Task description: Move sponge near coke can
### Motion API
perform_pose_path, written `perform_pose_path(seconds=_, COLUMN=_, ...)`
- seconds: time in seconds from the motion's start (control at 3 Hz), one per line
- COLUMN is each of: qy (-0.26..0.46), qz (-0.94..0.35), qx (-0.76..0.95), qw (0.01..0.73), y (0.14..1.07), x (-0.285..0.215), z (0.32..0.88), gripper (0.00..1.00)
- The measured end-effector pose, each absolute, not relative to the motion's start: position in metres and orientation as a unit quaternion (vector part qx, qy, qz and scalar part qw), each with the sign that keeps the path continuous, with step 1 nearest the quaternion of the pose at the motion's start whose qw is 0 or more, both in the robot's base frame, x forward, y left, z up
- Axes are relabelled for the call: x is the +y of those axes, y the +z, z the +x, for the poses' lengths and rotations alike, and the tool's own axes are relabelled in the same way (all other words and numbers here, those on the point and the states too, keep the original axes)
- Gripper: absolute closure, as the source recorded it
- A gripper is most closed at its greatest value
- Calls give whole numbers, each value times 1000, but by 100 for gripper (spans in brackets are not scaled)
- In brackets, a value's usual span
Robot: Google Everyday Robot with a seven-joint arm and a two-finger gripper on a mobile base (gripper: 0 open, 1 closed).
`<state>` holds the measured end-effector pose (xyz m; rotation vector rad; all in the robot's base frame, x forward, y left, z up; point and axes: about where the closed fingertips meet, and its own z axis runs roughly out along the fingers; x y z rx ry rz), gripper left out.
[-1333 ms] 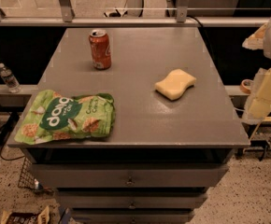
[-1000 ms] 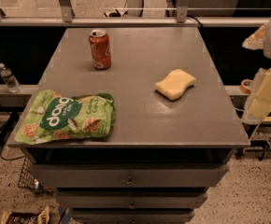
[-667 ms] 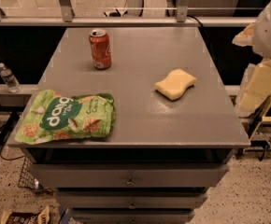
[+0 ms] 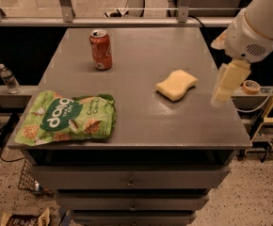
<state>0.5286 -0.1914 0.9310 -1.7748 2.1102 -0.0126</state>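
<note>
While the sponge (image 4: 176, 84) lies flat on the right half of the grey table (image 4: 141, 121), the coke can (image 4: 101, 50) stands upright toward the far left of the same top, well apart from it. Seen from the one camera view, the gripper (image 4: 221, 92) hangs at the table's right edge, just beside the sponge but not touching it, pointing down and slightly inward from the white arm (image 4: 261, 20) that enters from the upper right. It is spread wide; nothing is seen in its grasp. A green snack bag (image 4: 66, 119) lies flat at the near left corner, its end lying just inside the table's left edge. Below the top sit grey drawers (image 4: 127, 180). Off the table, a clear water bottle (image 4: 8, 78) stands on a ledge at left, and a roll of tape (image 4: 252, 86) rests on a ledge at right.
</note>
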Motion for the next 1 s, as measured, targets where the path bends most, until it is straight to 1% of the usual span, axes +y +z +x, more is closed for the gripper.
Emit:
perform_pose_path(seconds=0.33, qy=20, qz=-624, qx=754, qw=202, y=913, x=-184, z=550, gripper=0)
perform_pose_path(seconds=1.0, qy=35, qz=-610, qx=762, qw=215, y=882, x=-176, z=595, gripper=0)
